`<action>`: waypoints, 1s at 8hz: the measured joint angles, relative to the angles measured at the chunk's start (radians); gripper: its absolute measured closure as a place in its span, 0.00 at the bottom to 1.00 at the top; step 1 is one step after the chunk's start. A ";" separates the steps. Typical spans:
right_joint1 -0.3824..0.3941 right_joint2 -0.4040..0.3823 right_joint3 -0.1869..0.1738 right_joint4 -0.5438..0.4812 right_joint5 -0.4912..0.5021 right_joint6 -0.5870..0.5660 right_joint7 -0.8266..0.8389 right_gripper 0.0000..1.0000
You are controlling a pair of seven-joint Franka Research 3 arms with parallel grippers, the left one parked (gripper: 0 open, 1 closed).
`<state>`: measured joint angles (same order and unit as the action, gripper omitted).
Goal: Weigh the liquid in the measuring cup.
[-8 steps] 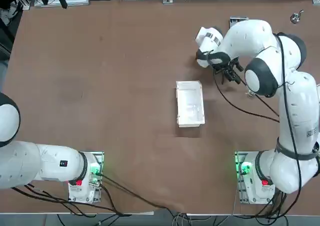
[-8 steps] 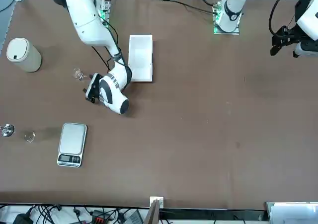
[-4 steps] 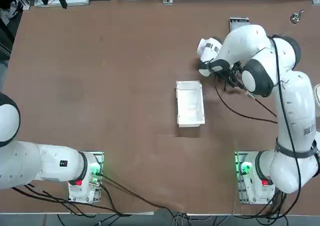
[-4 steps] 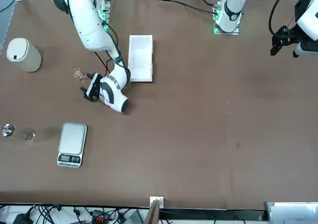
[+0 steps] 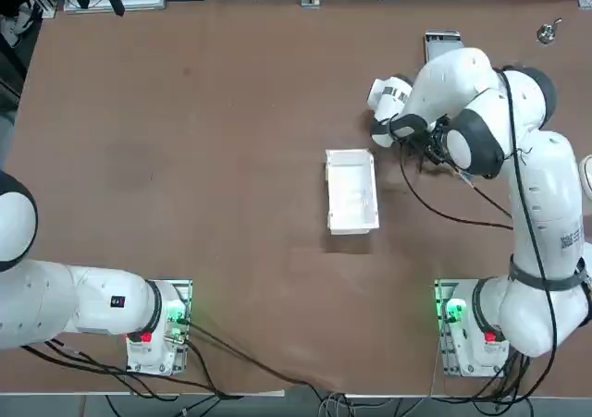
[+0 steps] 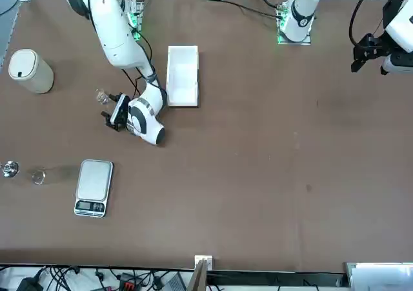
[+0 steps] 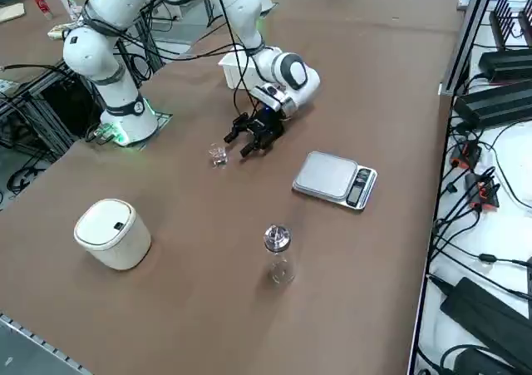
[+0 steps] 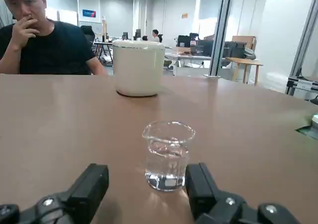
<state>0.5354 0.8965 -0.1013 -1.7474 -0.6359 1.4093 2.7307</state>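
The measuring cup (image 8: 168, 155) is a tiny clear beaker with a little liquid at its bottom, upright on the brown table (image 6: 271, 149). It also shows in the front view (image 6: 101, 97) and the right side view (image 7: 219, 155); the arm hides it in the top view. My right gripper (image 8: 146, 186) is open and held low and level just short of the cup, with one finger (image 8: 92, 184) off to each side and no contact. The gripper also shows from the front (image 6: 109, 106) and the side (image 7: 239, 145). The grey scale (image 6: 93, 188) lies flat and bare farther out on the table (image 7: 334, 180).
A white rectangular tray (image 5: 331, 215) sits mid-table beside my forearm. A white lidded canister (image 7: 112, 234) stands beyond the cup (image 8: 138, 67). A clear glass shaker with a shiny metal lid stands near the scale. A person (image 8: 44, 40) sits past the table's edge.
My right gripper has moved closer to the measuring cup, away from the scale's side. The cup, scale and tray have stayed put.
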 joint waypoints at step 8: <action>-0.048 -0.004 -0.008 -0.028 0.002 0.004 0.008 0.06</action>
<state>0.4878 0.8921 -0.1097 -1.7756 -0.6339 1.4135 2.7392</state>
